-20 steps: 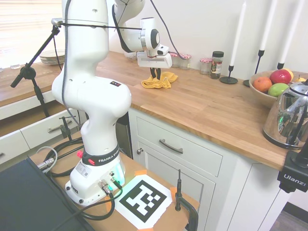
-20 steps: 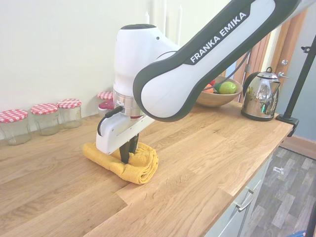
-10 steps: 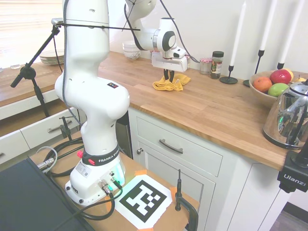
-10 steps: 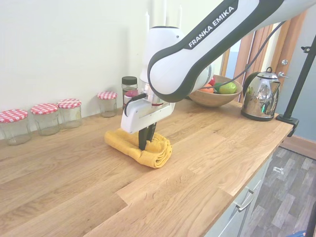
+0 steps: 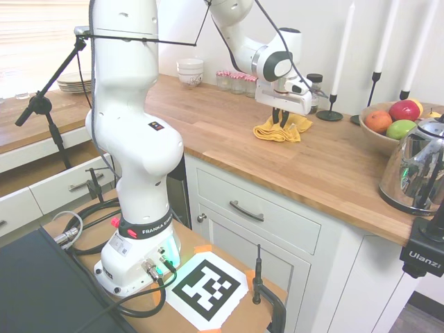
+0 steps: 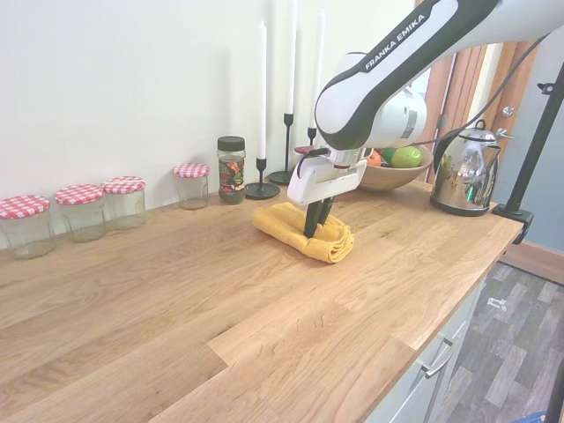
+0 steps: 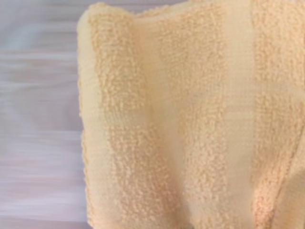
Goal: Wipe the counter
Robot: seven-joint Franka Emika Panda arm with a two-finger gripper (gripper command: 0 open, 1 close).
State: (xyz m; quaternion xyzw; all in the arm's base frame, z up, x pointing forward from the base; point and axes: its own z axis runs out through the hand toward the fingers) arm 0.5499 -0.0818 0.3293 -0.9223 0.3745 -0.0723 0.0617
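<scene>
A folded yellow towel [image 5: 281, 130] [image 6: 304, 232] lies on the warm-brown wooden counter [image 5: 229, 132] [image 6: 176, 300], near the candlesticks. My gripper [image 5: 281, 121] [image 6: 313, 226] points straight down into the towel, its dark fingers shut on the cloth and pressing it against the wood. In the wrist view the towel [image 7: 190, 119] fills most of the picture, with a strip of counter [image 7: 38, 119] beside it.
Several red-checked jars [image 6: 81, 210] and a spice jar [image 6: 231, 169] line the wall. Black candlesticks [image 6: 262, 189] with white candles stand just behind the towel. A fruit bowl [image 5: 383, 128] and a steel kettle [image 5: 416, 170] stand further along. White bowls [image 5: 189, 70] sit at the counter's far end.
My gripper has dragged the towel along the counter, from near the checked jars past the spice jar to a spot in front of the candlesticks, closer to the fruit bowl.
</scene>
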